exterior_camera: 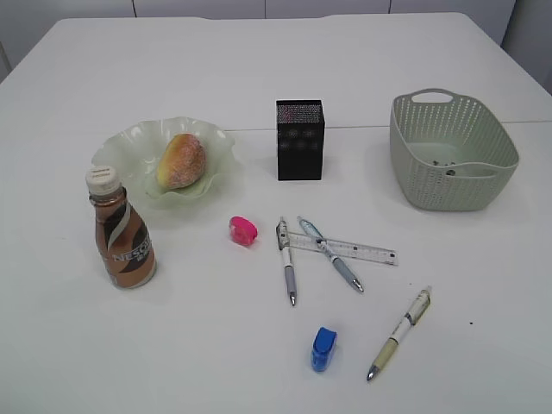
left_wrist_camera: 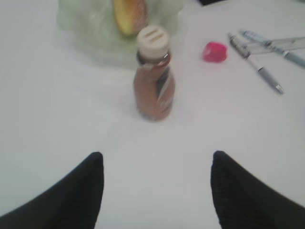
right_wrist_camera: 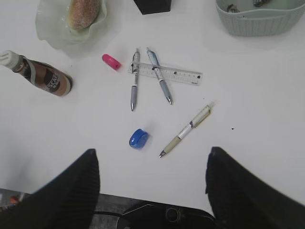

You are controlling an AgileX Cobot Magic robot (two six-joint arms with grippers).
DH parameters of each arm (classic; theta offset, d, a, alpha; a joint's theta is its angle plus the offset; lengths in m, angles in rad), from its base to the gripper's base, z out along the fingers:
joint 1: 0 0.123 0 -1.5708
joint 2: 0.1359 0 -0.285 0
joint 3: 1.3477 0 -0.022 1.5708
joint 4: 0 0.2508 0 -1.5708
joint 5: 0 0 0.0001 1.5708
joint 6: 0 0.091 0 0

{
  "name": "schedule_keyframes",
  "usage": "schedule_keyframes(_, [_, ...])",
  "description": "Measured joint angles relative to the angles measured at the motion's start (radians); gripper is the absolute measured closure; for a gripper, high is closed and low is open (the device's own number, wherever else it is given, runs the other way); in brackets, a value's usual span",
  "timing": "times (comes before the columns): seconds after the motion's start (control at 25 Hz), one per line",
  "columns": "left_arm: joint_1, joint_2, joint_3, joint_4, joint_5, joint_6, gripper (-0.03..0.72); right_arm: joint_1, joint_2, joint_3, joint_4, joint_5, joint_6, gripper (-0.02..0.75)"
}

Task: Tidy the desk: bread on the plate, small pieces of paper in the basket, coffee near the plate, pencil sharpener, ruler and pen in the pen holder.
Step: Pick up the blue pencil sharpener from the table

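Note:
Bread (exterior_camera: pixel 182 161) lies on the green plate (exterior_camera: pixel 121 142), and the coffee bottle (exterior_camera: pixel 123 237) stands upright just in front of it. A pink pencil sharpener (exterior_camera: pixel 243 229), a blue one (exterior_camera: pixel 323 348), a clear ruler (exterior_camera: pixel 362 251) and three pens (exterior_camera: pixel 287 263) (exterior_camera: pixel 332 255) (exterior_camera: pixel 401 332) lie loose on the table. The black pen holder (exterior_camera: pixel 299 140) stands behind them. My left gripper (left_wrist_camera: pixel 157 157) hangs open and empty, short of the coffee bottle (left_wrist_camera: pixel 154 81). My right gripper (right_wrist_camera: pixel 152 151) is open and empty near the table's front edge, with the blue sharpener (right_wrist_camera: pixel 138 138) just beyond it.
The grey-green basket (exterior_camera: pixel 453 159) stands at the right with small scraps (exterior_camera: pixel 448 168) inside. Two pens cross the ruler. The table's front edge (right_wrist_camera: pixel 143 198) runs under my right gripper.

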Motion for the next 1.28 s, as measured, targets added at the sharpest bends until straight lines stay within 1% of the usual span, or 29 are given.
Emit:
schedule_keyframes(0.08, [0.049, 0.000, -0.059, 0.035, 0.118, -0.072, 0.182, 0.000, -0.006, 0.000, 0.004, 0.000, 0.009, 0.197])
schedule_keyframes(0.16, [0.081, 0.000, -0.115, 0.050, 0.236, -0.104, 0.184, 0.000, -0.010, 0.000, 0.005, 0.000, 0.016, 0.197])
schedule_keyframes(0.28, [0.092, 0.000, -0.170, 0.050, 0.413, -0.124, 0.209, 0.000, -0.012, 0.006, 0.016, 0.000, 0.022, 0.197])
schedule_keyframes(0.4, [0.094, 0.000, -0.177, 0.040, 0.550, -0.144, 0.235, 0.000, -0.012, 0.039, 0.022, 0.000, 0.028, 0.197])
schedule_keyframes(0.52, [0.094, -0.002, -0.177, 0.009, 0.575, -0.148, 0.244, 0.000, -0.012, 0.102, 0.037, 0.000, 0.030, 0.197])
schedule_keyframes(0.72, [0.094, -0.004, -0.177, -0.021, 0.583, -0.151, 0.246, 0.000, -0.012, 0.222, 0.144, -0.002, 0.029, 0.197])
schedule_keyframes(0.84, [0.094, -0.006, -0.177, -0.023, 0.583, -0.153, 0.246, 0.000, -0.012, 0.251, 0.186, -0.013, 0.017, 0.197])
schedule_keyframes(1.0, [0.094, -0.006, -0.177, -0.025, 0.583, -0.153, 0.246, 0.000, -0.012, 0.254, 0.270, -0.053, -0.049, 0.197])
schedule_keyframes(1.28, [0.094, -0.006, -0.177, -0.060, 0.583, -0.153, 0.246, 0.000, -0.003, 0.254, 0.265, -0.075, -0.069, 0.197])
